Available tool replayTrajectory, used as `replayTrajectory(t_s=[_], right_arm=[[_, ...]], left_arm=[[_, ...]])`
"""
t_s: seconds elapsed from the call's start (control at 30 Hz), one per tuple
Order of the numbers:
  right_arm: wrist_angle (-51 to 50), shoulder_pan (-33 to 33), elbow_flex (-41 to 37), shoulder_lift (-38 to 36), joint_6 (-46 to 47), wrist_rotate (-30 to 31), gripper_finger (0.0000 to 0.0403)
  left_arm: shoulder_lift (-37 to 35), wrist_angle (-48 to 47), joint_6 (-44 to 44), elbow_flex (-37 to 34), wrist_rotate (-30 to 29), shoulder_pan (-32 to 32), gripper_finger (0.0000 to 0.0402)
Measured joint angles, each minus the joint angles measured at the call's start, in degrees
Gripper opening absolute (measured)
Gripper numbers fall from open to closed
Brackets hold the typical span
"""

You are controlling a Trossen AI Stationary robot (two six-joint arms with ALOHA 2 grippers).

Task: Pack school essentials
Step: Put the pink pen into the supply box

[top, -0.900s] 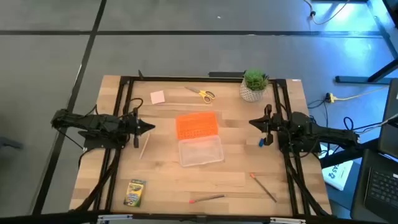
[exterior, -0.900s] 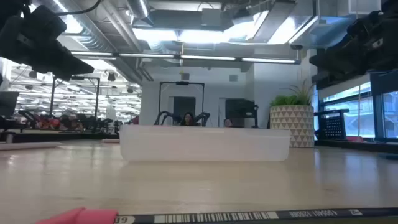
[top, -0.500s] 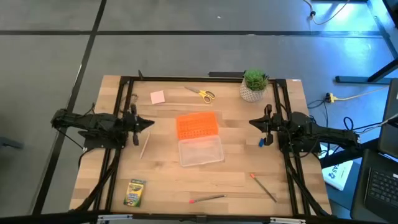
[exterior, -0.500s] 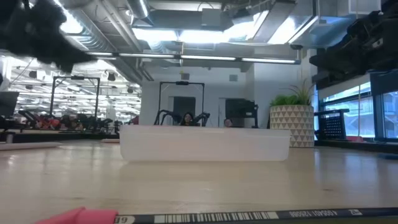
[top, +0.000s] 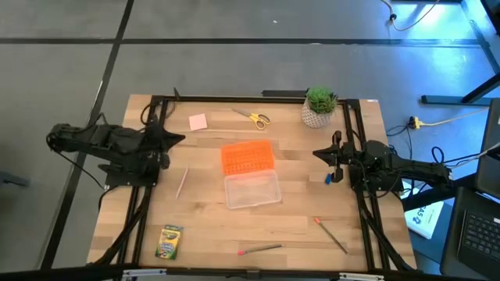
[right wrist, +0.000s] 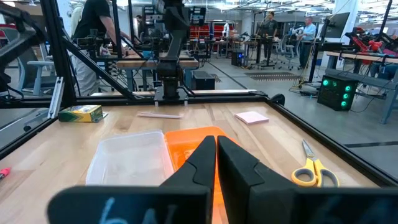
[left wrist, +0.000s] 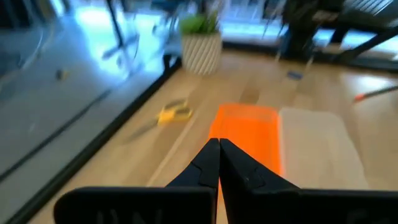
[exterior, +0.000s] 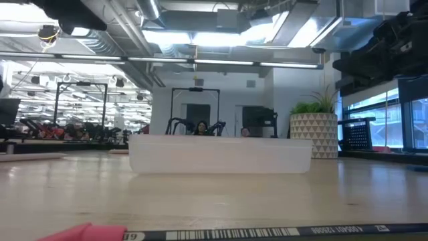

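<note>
While nothing is yet packed, the stock lies scattered about the open clear case (top: pixel 252 190), whose orange lid (top: pixel 247 157) lies flat on the table touching its far edge; both empty, at table centre.

Left gripper (top: pixel 178 140): fingers pressed together, holding nothing; poised above the table's left side, near the pink square pad (top: pixel 198 122) and just beyond a thin pale stick (top: pixel 182 182).
Right gripper (top: pixel 319 154): fingers together, empty; waiting at the right side, pointed at the case.

Remaining items: yellow-handled scissors (top: pixel 254 119) at the far edge, between pad and potted plant (top: pixel 319 106); crayon box (top: pixel 169 241) at the near left corner; two red-tipped pencils (top: pixel 260 250) near the front edge, right of centre; tiny blue piece (top: pixel 328 179) beside the right arm.

Step in hand, by judgement: the left arm selecting a first item. To do it well, part the fingers before descending; take a flat item such as the pad by its edge; approach the stick across its width, not along it; carry clear of the lid and release over the case.

View notes: the high view alone shows crayon box, pencils and blue piece together; the low view shows the case wall (exterior: pixel 219 155) side-on, hence its depth, plus something pink at the front edge, unidentifiable; the right wrist view shows the case interior bare.
</note>
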Motion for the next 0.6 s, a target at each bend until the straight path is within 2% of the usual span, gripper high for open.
replayTrajectory(t_s=[0.13, 0.3, 0.43, 0.6], right_arm=[[0.0, 0.02, 0.0, 0.0, 0.0, 0.02, 0.002], [0.0, -0.01, 0.0, 0.0, 0.76, 0.02, 0.002], [0.0, 0.01, 0.0, 0.0, 0.68, 0.04, 0.0019], [0.0, 0.0, 0.0, 0.0, 0.63, 0.06, 0.0019]], left_arm=[[9.68, -12.02, -11.85, 8.5, 0.41, 0.0, 0.0], [19.5, -27.4, -28.7, 16.68, 5.46, -0.02, 0.0], [25.48, -36.53, -43.18, 18.16, 13.11, 0.0, 0.0], [29.29, -40.49, -47.55, 17.03, 21.87, -0.02, 0.0]])
